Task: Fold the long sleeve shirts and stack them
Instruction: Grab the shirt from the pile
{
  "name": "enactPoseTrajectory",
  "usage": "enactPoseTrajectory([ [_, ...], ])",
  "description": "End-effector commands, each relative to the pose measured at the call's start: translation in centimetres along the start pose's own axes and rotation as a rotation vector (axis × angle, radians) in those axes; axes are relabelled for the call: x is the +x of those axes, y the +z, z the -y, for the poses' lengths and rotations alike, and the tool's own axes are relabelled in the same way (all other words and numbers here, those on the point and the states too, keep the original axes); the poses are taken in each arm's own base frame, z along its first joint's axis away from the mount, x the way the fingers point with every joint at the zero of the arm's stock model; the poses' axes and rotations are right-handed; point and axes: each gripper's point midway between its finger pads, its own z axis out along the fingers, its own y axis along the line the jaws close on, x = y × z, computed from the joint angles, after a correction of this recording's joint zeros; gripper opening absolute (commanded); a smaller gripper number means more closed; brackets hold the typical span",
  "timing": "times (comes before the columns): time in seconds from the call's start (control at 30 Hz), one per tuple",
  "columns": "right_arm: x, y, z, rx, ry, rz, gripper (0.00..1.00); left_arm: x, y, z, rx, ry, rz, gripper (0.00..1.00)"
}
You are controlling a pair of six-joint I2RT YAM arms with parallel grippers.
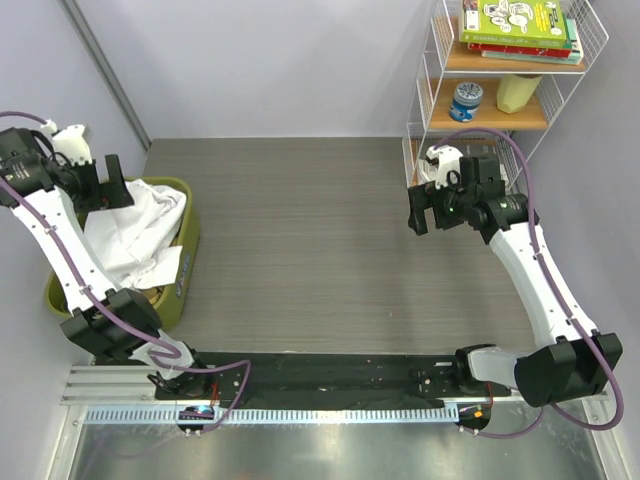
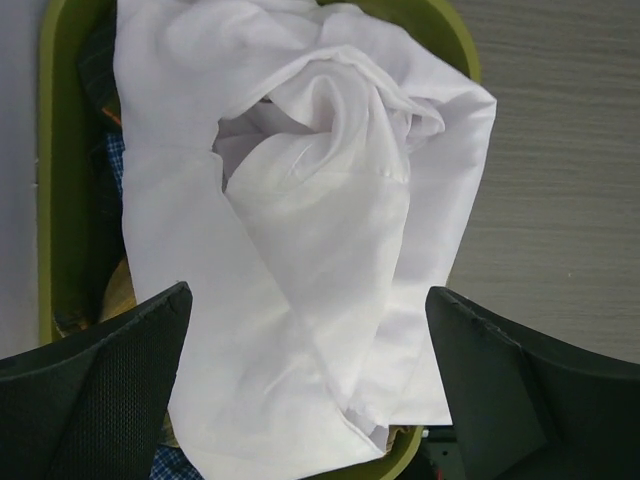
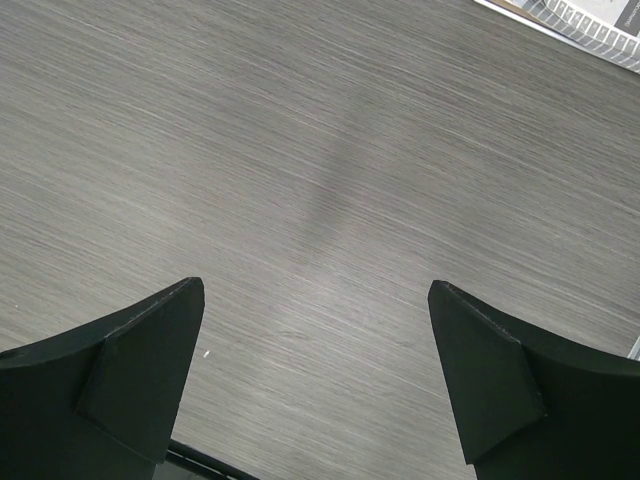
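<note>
**Item 1.** Long sleeve shirts (image 1: 135, 235), plain white soft cloth. We find them crumpled together in a heap, unfolded. They fill a basket and spill over its right rim. In the left wrist view (image 2: 300, 250) the folds twist around a hollow near the middle of the heap.

**Item 2.** Olive-green oval plastic basket (image 1: 192, 245). It stands at the left edge of the surface, and its rim also shows in the left wrist view (image 2: 55, 150). Under the shirts, along the inner wall, we see a strip of darker patterned cloth (image 2: 105, 170); we cannot make out the pattern clearly.

**Item 3.** Left tool (image 1: 108, 190), black, two-fingered. It hangs over the far part of the basket, pointing down at the white heap (image 2: 308, 295). It is released, with the jaws spread wide on either side of the cloth below.

**Item 4.** Right tool (image 1: 432, 207), of the same make. It is raised over the right part of the surface, well apart from the basket. It is released, with the jaws wide, and only bare wood grain shows beneath it (image 3: 315, 290).

**Item 5.** Grey wood-grain surface (image 1: 320, 250).

**Item 6.** White wire shelf unit (image 1: 425, 100), at the far right corner. It carries a stack of books (image 1: 520, 25) on top, with a blue-and-white round tin (image 1: 466, 100) and a pale yellow container (image 1: 518, 92) on the shelf below.
</note>
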Motion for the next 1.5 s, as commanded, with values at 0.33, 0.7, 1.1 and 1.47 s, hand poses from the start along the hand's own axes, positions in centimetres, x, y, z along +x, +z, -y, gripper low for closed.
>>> enactPoseTrajectory([
  [0.33,-0.3,0.8,-0.3,-0.036,0.013,-0.013,1.00,6.1,7.9,-0.7,-0.111,0.202,-0.217,1.00],
  [0.7,-0.6,0.5,-0.1,-0.021,0.017,-0.006,1.00,-1.1,3.0,2.2,-0.049,0.223,0.051,0.00],
  [1.1,-1.7,-0.4,0.5,-0.048,0.081,0.039,1.00,-14.8,-11.8,19.3,0.373,0.268,0.626,0.00],
  [1.47,-2.2,-1.6,1.9,-0.024,0.127,0.072,1.00,-18.8,-20.6,33.3,0.935,0.160,0.813,0.00],
])
